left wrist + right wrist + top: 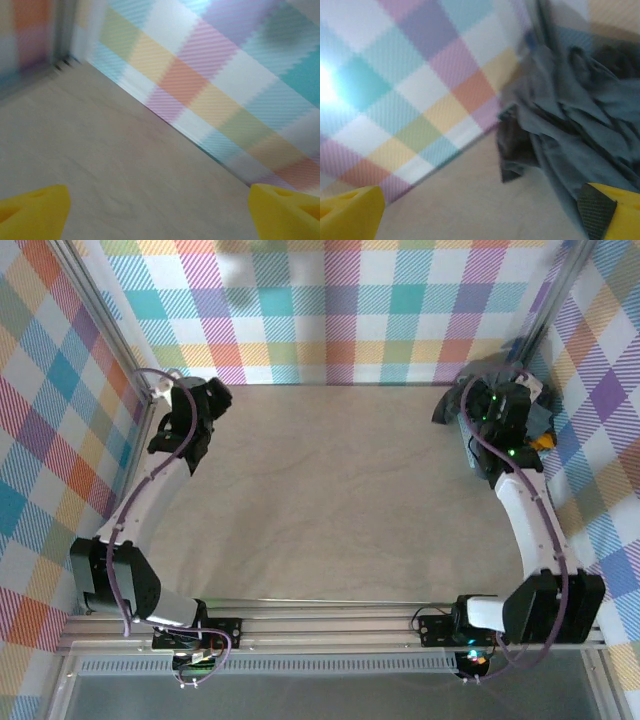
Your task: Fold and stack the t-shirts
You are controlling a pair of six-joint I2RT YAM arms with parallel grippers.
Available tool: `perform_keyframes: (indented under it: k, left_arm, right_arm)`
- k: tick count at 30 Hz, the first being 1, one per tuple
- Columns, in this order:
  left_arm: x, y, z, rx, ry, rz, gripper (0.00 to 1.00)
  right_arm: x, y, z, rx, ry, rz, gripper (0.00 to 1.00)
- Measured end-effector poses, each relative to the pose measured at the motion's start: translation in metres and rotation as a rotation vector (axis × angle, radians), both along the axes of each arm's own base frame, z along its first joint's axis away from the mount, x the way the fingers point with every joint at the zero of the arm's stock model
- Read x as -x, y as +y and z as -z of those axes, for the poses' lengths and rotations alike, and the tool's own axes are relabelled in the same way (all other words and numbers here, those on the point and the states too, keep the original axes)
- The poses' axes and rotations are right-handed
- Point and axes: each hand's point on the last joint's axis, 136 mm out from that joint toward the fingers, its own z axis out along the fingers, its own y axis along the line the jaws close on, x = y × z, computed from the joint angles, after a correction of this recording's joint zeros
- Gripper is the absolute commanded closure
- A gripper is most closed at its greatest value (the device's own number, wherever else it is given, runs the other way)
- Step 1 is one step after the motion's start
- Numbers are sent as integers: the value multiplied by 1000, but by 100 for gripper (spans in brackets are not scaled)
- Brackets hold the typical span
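A crumpled heap of dark grey t-shirts (452, 400) lies in the far right corner of the table, against the plaid wall. A bit of orange-yellow cloth (545, 443) peeks out behind the right arm. My right gripper (490, 400) hovers at that heap. In the right wrist view the t-shirts (570, 125) spread over the right half, and the right gripper (482, 215) is open with bare table between its yellow fingertips (350, 212). My left gripper (205, 400) is at the far left near the wall. In its wrist view the left gripper (160, 215) is open with nothing in it.
Plaid walls (330, 310) close the table (330, 500) in at the back and on both sides. Metal frame posts (100, 310) run along the corners. An aluminium rail (330, 625) carries the arm bases at the near edge.
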Motion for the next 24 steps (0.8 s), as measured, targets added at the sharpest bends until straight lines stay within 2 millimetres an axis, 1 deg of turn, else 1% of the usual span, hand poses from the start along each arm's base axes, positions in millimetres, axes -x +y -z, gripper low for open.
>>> perform_keyframes:
  k: [2,3,5,6,8,10,12,13,15,17,18,19,20,21,22,24]
  left_arm:
    - [-8,-40,9,46,46,144,9]
    - [-12,-61,9,68,59,216,8]
    - [-18,-109,2,117,62,371,8]
    - [-17,-129,-2,137,59,435,9]
    - [-8,-173,-16,175,48,573,9]
    - [5,-202,-28,201,38,672,10]
    - [18,-226,-37,222,29,756,12]
    - [25,-235,-39,231,32,790,14]
    - [33,-244,-39,241,43,828,18]
    - [38,-246,-37,244,61,840,21]
    - [40,-245,-36,244,68,840,23]
    - [42,-244,-36,242,75,840,24]
    - [45,-242,-38,240,76,841,25]
    - [47,-241,-40,239,75,841,25]
    - [50,-240,-43,237,74,842,26]
    - [55,-237,-49,237,63,843,27]
  right_arm:
    - [-12,-20,33,-40,98,69,0]
    - [-19,-29,45,-56,131,97,0]
    - [-33,-50,71,-98,183,159,0]
    - [-38,-60,79,-115,196,186,0]
    - [-47,-81,98,-159,218,246,1]
    - [-56,-98,111,-190,229,289,3]
    - [-65,-111,125,-213,241,316,11]
    - [-70,-117,132,-225,251,323,18]
    - [-79,-121,147,-252,268,321,32]
    - [-87,-118,163,-283,290,302,57]
    - [-89,-116,168,-295,296,293,69]
    - [-91,-114,171,-309,296,281,83]
    - [-93,-111,171,-321,292,266,93]
    - [-94,-110,168,-326,280,257,100]
    - [-96,-108,163,-330,258,246,100]
    - [-93,-104,154,-329,220,236,100]
